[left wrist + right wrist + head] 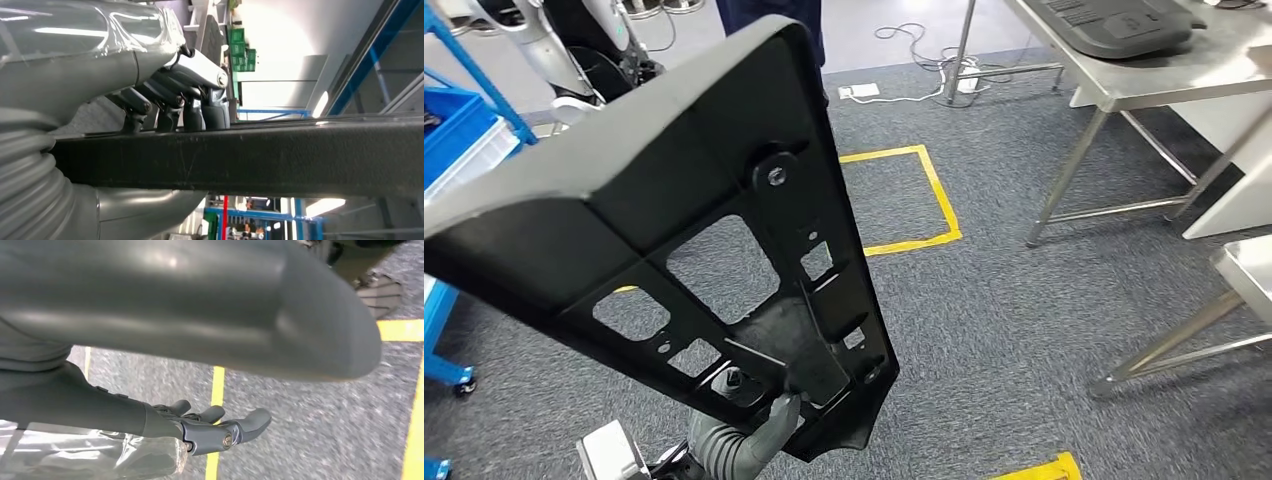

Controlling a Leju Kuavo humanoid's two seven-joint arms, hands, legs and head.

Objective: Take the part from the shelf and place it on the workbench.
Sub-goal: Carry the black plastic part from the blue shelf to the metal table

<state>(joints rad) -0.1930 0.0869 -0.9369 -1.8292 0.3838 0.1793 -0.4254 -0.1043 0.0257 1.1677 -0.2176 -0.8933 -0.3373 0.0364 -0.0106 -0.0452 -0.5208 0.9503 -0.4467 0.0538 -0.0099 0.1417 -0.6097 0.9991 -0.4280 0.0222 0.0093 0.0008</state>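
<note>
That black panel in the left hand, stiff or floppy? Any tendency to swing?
Likely stiff: the black plastic panel shows ribs, cutouts and no sag. Probably light for its size. It may swing, since the left hand grips only its lower end and most of the panel extends away.

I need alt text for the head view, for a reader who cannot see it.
A large black plastic part with cut-out openings fills the foreground, held at its lower end by the left robot hand. Behind it lie grey carpet with a yellow taped square and a steel workbench at upper right.
</note>
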